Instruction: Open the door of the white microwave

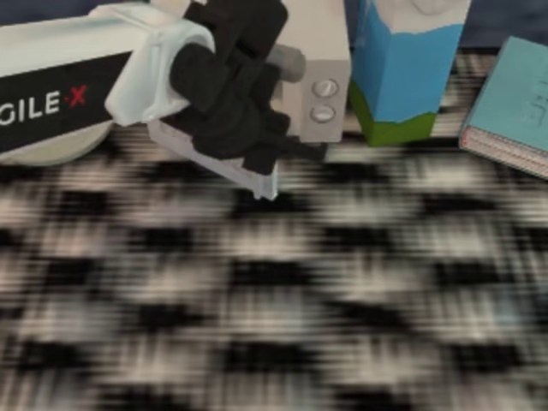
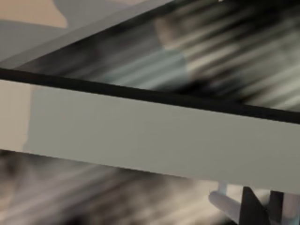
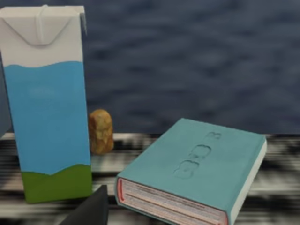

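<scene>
1. Filling the left wrist view: flat white door [image 2: 154, 136], swung partly out from boxy off-white microwave [image 1: 321, 51], hinge side left of the two knobs.
2. Over the door's free edge: left gripper [image 1: 261, 141]; finger state cannot be told.
3. Beyond the microwave's right: blue-white-green carton [image 1: 402, 68], teal book [image 1: 509, 107]; right gripper barely seen, a dark fingertip.

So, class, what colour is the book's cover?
The book has a teal cover, clearest in the right wrist view.

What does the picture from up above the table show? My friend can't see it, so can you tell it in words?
The left arm's black end effector reaches over the white microwave at the table's back, at its door, which is swung partly open. To the right stand a blue-white-green carton and a teal book on the black-and-white patterned table.
</scene>
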